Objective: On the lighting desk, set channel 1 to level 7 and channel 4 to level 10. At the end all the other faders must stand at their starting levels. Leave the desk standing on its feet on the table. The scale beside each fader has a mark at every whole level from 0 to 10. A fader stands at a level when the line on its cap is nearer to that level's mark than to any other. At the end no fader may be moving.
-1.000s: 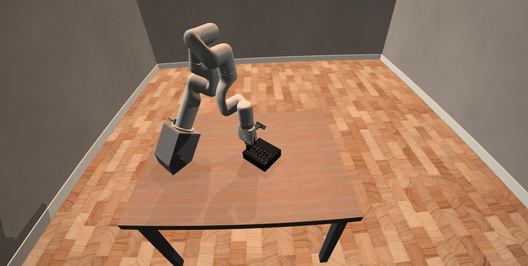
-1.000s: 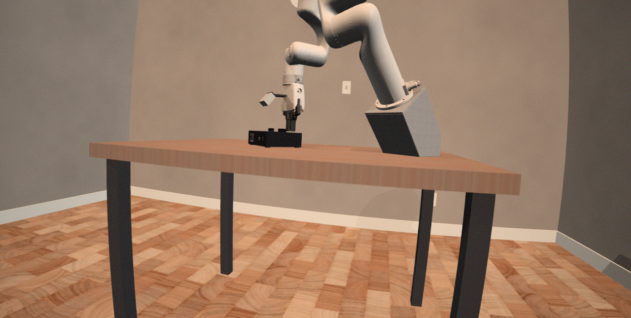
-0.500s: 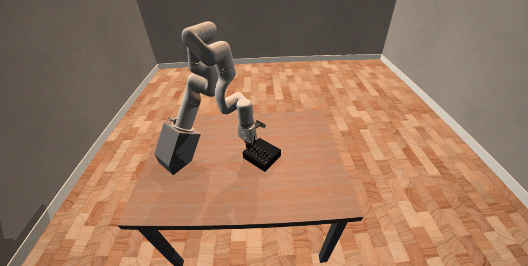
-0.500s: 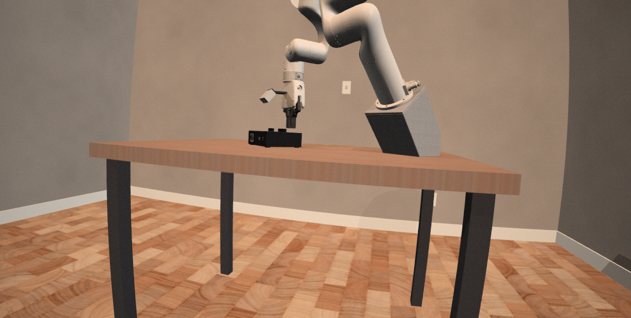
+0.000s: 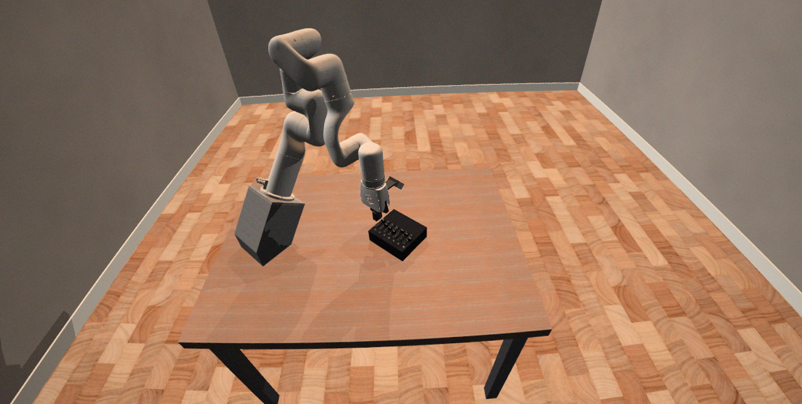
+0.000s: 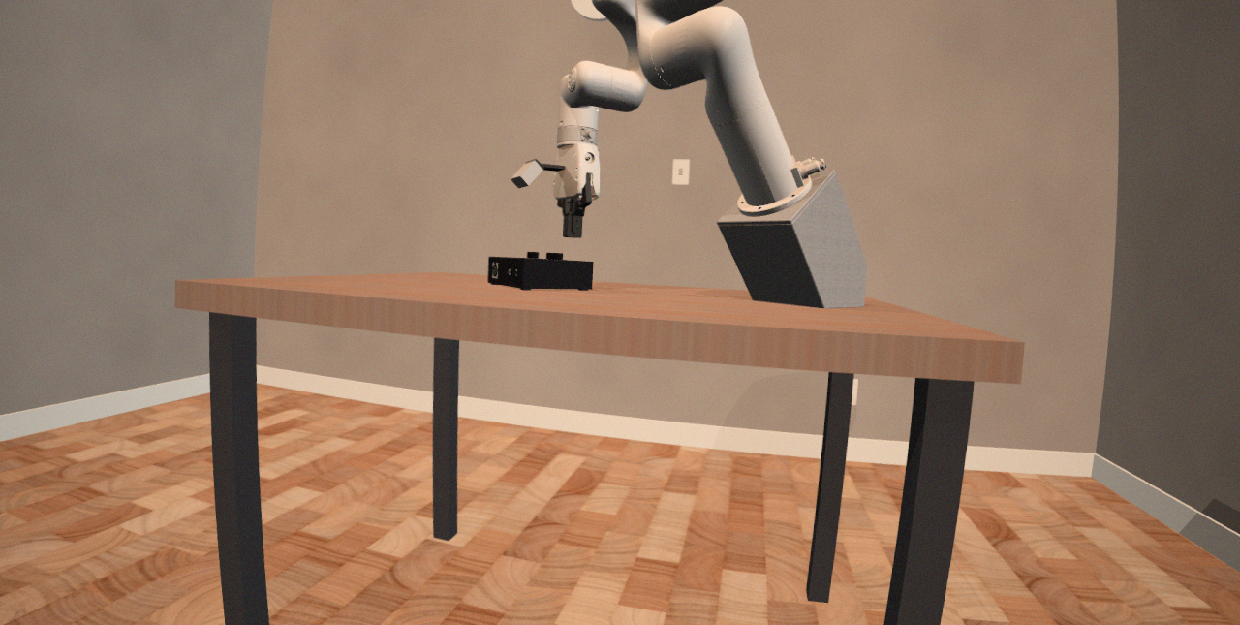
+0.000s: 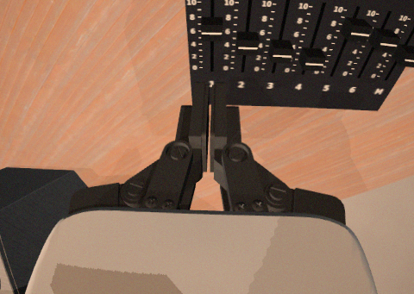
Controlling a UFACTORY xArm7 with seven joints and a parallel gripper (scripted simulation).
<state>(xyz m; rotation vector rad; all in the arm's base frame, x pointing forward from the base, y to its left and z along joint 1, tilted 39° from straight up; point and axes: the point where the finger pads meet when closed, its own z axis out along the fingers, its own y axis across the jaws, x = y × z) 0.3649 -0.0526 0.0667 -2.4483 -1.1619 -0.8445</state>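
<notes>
You get soft, even light from above, faint arm shadows on the table (image 5: 437,289) below the claw (image 5: 376,214), sharp focus, bowed edges.
</notes>
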